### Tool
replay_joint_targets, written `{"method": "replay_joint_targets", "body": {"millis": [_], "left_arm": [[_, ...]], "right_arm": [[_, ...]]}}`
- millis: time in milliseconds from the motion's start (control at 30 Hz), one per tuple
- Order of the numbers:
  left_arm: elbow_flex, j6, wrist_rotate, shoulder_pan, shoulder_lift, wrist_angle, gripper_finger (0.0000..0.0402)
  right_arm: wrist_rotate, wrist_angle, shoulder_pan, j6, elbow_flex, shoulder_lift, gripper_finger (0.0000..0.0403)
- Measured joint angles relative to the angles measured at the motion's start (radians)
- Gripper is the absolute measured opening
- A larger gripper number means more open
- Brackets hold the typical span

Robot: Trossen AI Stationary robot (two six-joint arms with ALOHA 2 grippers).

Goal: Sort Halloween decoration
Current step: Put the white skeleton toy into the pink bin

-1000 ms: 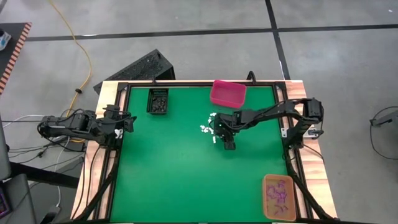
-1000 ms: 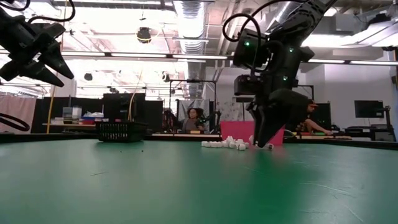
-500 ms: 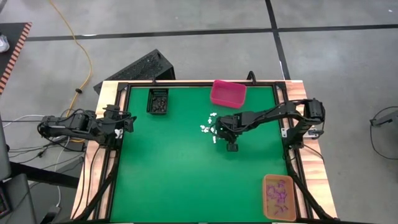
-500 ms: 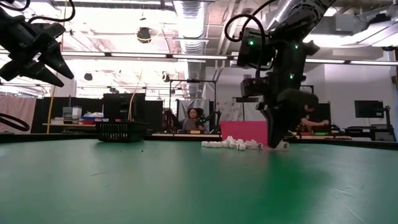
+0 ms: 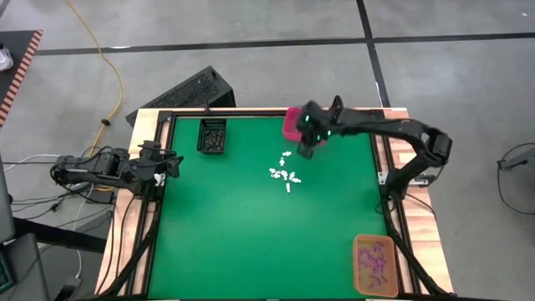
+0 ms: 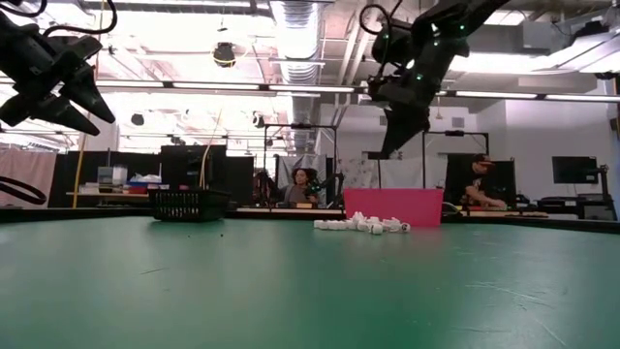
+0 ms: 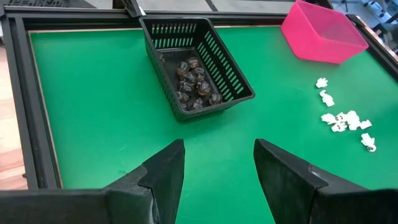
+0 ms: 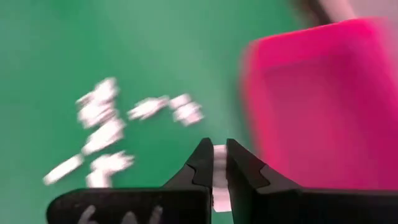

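Small white trinkets of the Halloween decoration (image 5: 284, 174) lie loose on the green mat, near the pink bin (image 5: 292, 130) at the far edge. My right gripper (image 5: 306, 150) hangs high above the mat at the bin's near-left rim (image 6: 390, 150), shut on one white trinket (image 8: 219, 151). The other white pieces (image 8: 106, 130) lie below it, beside the bin (image 8: 311, 106). Black trinkets (image 7: 194, 84) sit in the black basket (image 5: 212, 135). Purple ones lie in the orange bin (image 5: 374, 264). My left gripper (image 7: 217, 168) waits open at the table's left edge (image 5: 167, 165). My right gripper pinches a single white trinket (image 8: 219, 151) between its two fingers, which point down from above. The piece shows only as a white sliver in the narrow gap. It is lifted well clear of the mat.
The black basket (image 7: 196, 68) stands at the far left of the mat, the pink bin (image 7: 323, 31) at the far middle, the orange bin at the near right corner. A black frame rims the mat. People sit at desks in the room behind (image 6: 302, 184).
My right gripper stood with its tips on the mat at the near right end of the white pile. It has since risen high and gone toward the far edge, to the pink bin's rim, carrying a white trinket clear of the mat.
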Motion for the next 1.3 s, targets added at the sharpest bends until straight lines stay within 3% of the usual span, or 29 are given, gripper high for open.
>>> {"method": "replay_joint_targets", "body": {"millis": [200, 467, 633, 833, 1067, 1300], "left_arm": [[0.0, 0.0, 0.0, 0.0, 0.0, 0.0, 0.0183], [0.0, 0.0, 0.0, 0.0, 0.0, 0.0, 0.0183], [0.0, 0.0, -0.012, 0.0, 0.0, -0.001, 0.0183], [0.0, -0.016, -0.016, 0.0, 0.0, -0.002, 0.0183], [0.0, -0.027, -0.023, 0.0, 0.0, -0.002, 0.0183], [0.0, -0.034, 0.004, 0.0, 0.0, -0.006, 0.0183]], "right_arm": [[0.085, 0.076, -0.144, 0.003, 0.017, 0.001, 0.0051], [0.085, 0.085, -0.23, 0.02, 0.017, 0.001, 0.0174], [0.045, 0.098, -0.221, 0.024, 0.017, 0.001, 0.0218], [-0.113, 0.173, -0.112, -0.02, 0.017, 0.001, 0.0218], [-0.071, 0.202, 0.05, -0.045, 0.017, 0.079, 0.0212], [-0.067, -0.01, 0.202, -0.045, 0.017, 0.179, 0.0211]]}}
